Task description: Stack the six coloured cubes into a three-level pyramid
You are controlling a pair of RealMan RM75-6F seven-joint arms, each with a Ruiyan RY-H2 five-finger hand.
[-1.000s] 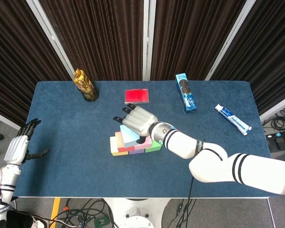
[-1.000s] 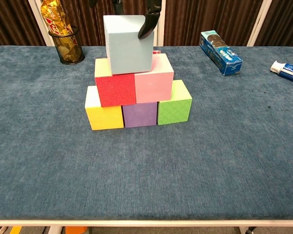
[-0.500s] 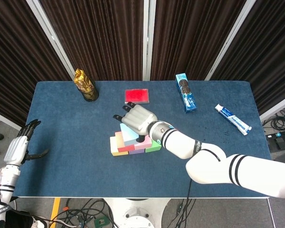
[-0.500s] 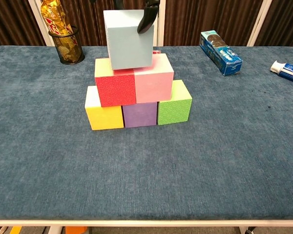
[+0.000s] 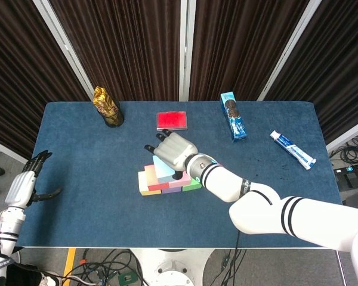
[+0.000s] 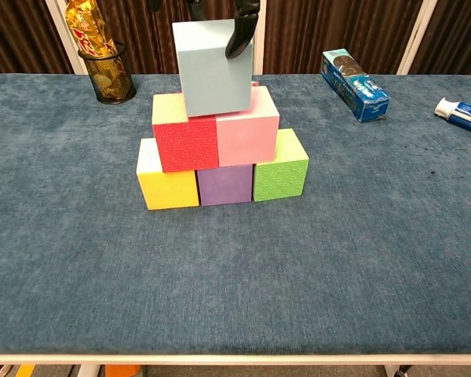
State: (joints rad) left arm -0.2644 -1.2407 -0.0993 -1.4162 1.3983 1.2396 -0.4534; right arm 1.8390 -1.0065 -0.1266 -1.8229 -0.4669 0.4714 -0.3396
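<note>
Right hand (image 5: 178, 152) grips one light-blue cube (image 6: 214, 68) atop two cubes over three; left hand (image 5: 25, 186) hangs open.

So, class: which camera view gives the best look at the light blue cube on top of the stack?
The chest view: the light blue cube shows its whole front face, slightly tilted, above the red and pink cubes. In the head view the right hand covers much of it, leaving only part of its top visible.
</note>
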